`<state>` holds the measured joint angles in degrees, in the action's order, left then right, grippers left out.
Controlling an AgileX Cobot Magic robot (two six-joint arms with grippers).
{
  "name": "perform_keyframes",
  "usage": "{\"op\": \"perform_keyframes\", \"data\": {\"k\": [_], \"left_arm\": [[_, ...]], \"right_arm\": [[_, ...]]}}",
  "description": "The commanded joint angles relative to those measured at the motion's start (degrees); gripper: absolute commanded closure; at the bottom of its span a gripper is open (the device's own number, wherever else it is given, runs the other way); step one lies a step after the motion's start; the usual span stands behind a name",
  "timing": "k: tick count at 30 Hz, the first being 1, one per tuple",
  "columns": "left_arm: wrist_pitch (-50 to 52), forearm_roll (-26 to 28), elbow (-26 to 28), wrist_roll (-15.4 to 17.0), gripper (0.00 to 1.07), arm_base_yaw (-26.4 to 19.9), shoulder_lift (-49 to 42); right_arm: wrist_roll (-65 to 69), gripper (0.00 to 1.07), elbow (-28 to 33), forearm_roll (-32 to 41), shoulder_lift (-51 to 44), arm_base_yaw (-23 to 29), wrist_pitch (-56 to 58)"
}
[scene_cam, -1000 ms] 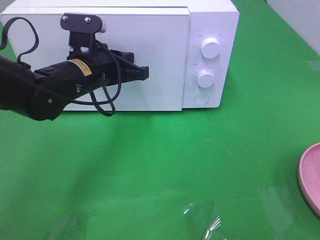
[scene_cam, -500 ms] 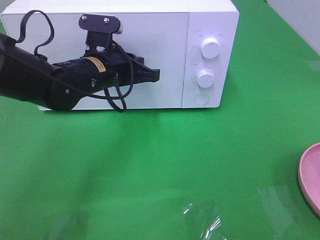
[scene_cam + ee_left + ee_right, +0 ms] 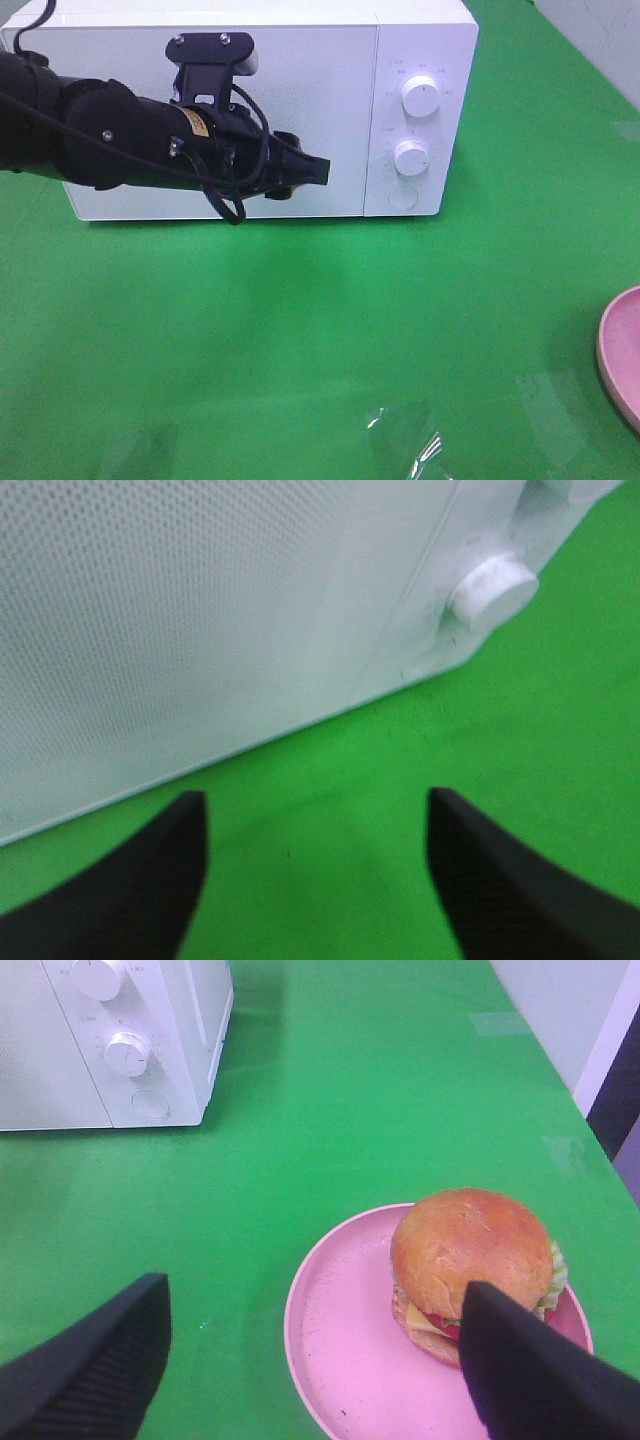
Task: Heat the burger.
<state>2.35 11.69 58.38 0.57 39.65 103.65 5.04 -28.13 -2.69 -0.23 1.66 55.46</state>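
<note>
The burger (image 3: 468, 1250), with a glossy brown bun and yellow-green filling, sits on a pink plate (image 3: 340, 1350) in the right wrist view; it does not show in the exterior view. My right gripper (image 3: 310, 1380) hovers above the plate, open, with one finger (image 3: 540, 1380) in front of the burger's near side and nothing held. My left gripper (image 3: 318, 172) hangs in front of the closed white microwave (image 3: 300, 80) door, low and near its right edge. In the left wrist view the left gripper (image 3: 315, 880) stands open and empty over green table.
The microwave's control panel has an upper knob (image 3: 421, 95), a lower knob (image 3: 411, 157) and a round button (image 3: 402, 198). The pink plate's rim (image 3: 618, 345) shows at the right edge. A crinkled clear film (image 3: 405, 440) lies near the front of the green table.
My left arm has slid to the right across the microwave door and a little lower. Its fingers, apart before, still stand apart. The right side looks unchanged.
</note>
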Motion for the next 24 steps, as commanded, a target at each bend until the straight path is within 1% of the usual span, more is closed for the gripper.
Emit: {"op": "perform_keyframes", "data": {"k": [1, 2, 4, 5, 6, 9, 11, 12, 13, 16, 18, 19, 20, 21, 22, 23, 24], "left_arm": [[-9.1, 2.0, -0.3, 0.5, 0.06, 0.5, -3.2], [-9.1, 2.0, -0.3, 0.5, 0.06, 0.5, -3.2], [-19.4, 2.2, -0.3, 0.2, 0.07, 0.5, -6.2], [-19.4, 2.2, -0.3, 0.2, 0.07, 0.5, -6.2], [-23.4, 2.2, -0.3, 0.2, 0.07, 0.5, -7.6], [-25.1, 2.2, -0.3, 0.2, 0.07, 0.5, -8.5], [-35.2, 1.7, -0.3, 0.2, 0.07, 0.5, -11.7], [-35.2, 1.7, -0.3, 0.2, 0.07, 0.5, -11.7], [-39.9, 0.6, -0.3, 0.0, 0.07, 0.5, -13.1], [-41.9, 0.2, -0.3, 0.2, 0.07, 0.4, -13.9], [-48.1, -1.1, -0.3, 2.8, 0.07, -1.5, -16.0], [-48.1, -1.1, -0.3, 2.8, 0.07, -1.5, -16.0], [-51.1, -1.7, -0.3, 3.3, 0.07, -3.5, -17.0], [-51.1, -1.7, -0.3, 3.3, 0.07, -3.5, -17.0], [-53.3, -1.7, -0.3, 3.2, 0.07, -6.1, -17.9], [-53.3, -1.7, -0.3, 3.2, 0.07, -6.1, -17.9], [-54.1, -1.7, -0.3, 2.8, 0.07, -7.5, -18.4]], "right_arm": [[-0.1, 0.31, 0.1, 0.1, -1.5, -0.1, -0.4], [-0.1, 0.31, 0.1, 0.1, -1.5, -0.1, -0.4], [-0.1, 0.31, 0.1, 0.1, -1.5, -0.1, -0.4], [-0.1, 0.31, 0.1, 0.1, -1.5, -0.1, -0.4], [-0.1, 0.31, 0.1, 0.1, -1.5, -0.1, -0.4], [-0.1, 0.31, 0.1, 0.1, -1.5, -0.1, -0.4], [-0.1, 0.31, 0.1, 0.1, -1.5, -0.1, -0.4], [-0.1, 0.31, 0.1, 0.1, -1.5, -0.1, -0.4], [-0.1, 0.31, 0.1, 0.1, -1.5, -0.1, -0.4], [-0.1, 0.31, 0.1, 0.1, -1.5, -0.1, -0.4], [-0.1, 0.31, 0.1, 0.1, -1.5, -0.1, -0.4], [-0.1, 0.31, 0.1, 0.1, -1.5, -0.1, -0.4], [-0.1, 0.31, 0.1, 0.1, -1.5, -0.1, -0.4], [-0.1, 0.31, 0.1, 0.1, -1.5, -0.1, -0.4], [-0.1, 0.31, 0.1, 0.1, -1.5, -0.1, -0.4], [-0.1, 0.31, 0.1, 0.1, -1.5, -0.1, -0.4], [-0.1, 0.31, 0.1, 0.1, -1.5, -0.1, -0.4]]}}
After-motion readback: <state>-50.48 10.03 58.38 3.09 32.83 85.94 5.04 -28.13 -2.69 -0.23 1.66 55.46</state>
